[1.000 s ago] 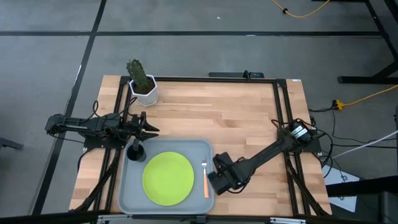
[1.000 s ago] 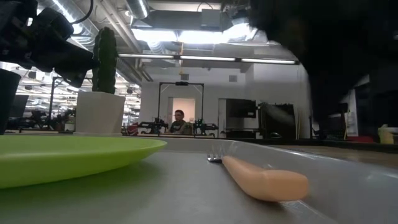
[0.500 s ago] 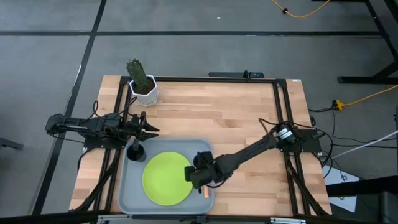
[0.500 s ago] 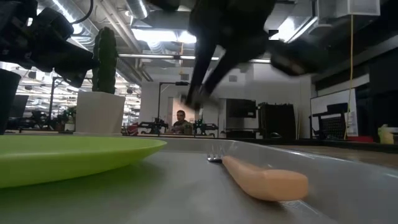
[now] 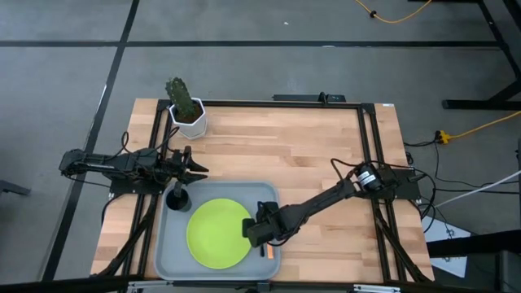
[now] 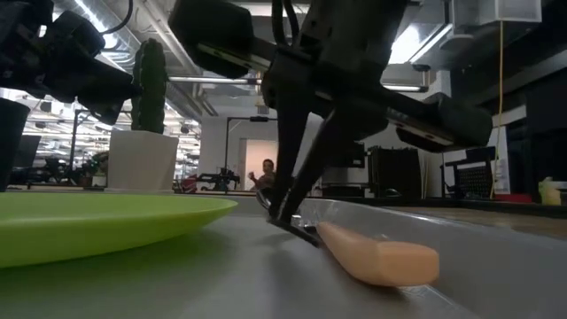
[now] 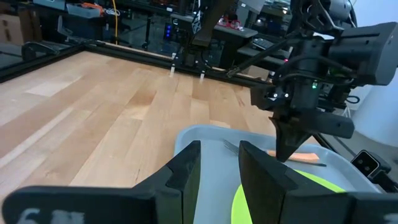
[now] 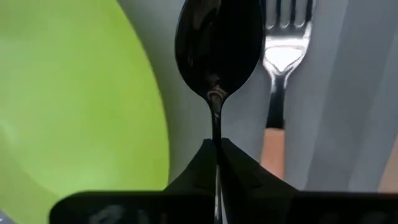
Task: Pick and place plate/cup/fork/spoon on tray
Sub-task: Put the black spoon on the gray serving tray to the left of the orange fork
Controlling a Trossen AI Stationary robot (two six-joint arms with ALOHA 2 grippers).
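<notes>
Pinching the slim dark metal spoon [image 8: 219,46] by its handle, right gripper [image 5: 259,230] clenched, low over the light-grey plastic tray [image 5: 168,259], between lime-green round plate [image 5: 218,233] and orange-handled fork [image 8: 281,59]. Risks: landing on the fork or plate rim, or sliding askew if dropped tilted. Left gripper [image 5: 195,169] idle, spread, near the black cup [image 5: 177,198].

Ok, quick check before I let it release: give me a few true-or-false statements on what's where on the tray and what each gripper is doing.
1. The right gripper holds the spoon by its handle. True.
2. The spoon is over bare table. False: it is over the tray, between the plate and the fork.
3. The cup stands on the tray. True.
4. The left gripper holds the cup. False: it is open and empty, beside the tray.
5. The fork lies on the plate. False: it lies on the tray floor.
</notes>
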